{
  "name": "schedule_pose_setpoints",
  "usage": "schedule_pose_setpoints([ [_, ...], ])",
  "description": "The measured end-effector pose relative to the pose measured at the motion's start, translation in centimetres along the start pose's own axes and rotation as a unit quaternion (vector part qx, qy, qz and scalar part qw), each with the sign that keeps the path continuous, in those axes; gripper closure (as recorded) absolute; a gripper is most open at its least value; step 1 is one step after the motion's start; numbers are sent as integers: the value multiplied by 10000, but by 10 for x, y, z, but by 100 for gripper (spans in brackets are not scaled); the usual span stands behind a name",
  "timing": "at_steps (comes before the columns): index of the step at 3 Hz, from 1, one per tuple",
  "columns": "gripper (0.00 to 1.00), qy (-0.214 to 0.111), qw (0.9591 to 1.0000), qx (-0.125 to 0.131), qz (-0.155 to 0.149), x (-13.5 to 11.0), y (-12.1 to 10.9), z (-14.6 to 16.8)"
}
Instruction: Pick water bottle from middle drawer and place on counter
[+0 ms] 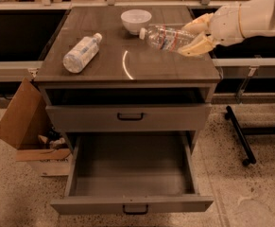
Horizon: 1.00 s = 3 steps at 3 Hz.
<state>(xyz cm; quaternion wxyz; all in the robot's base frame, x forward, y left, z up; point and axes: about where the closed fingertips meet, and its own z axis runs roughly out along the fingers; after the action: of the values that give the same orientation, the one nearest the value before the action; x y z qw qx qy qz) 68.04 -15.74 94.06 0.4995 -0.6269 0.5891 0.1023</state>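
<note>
The gripper [193, 34] reaches in from the right over the counter [160, 65], its two tan fingers [199, 22] clamped around the base end of the water bottle [167, 38]. The bottle lies nearly level, its long axis running left to right and its white cap pointing left, close to the white bowl [136, 20]. A larger bottle [81, 54] lies on the counter's left side. Below, the middle drawer [132, 204] stands open.
</note>
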Motion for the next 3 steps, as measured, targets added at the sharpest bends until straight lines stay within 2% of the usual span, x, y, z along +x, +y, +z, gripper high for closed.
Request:
schedule_pose_setpoints([
  [2,98,15,9978,-329,576,17,-18,68],
  [3,75,61,9966,-428,705,22,-25,86],
])
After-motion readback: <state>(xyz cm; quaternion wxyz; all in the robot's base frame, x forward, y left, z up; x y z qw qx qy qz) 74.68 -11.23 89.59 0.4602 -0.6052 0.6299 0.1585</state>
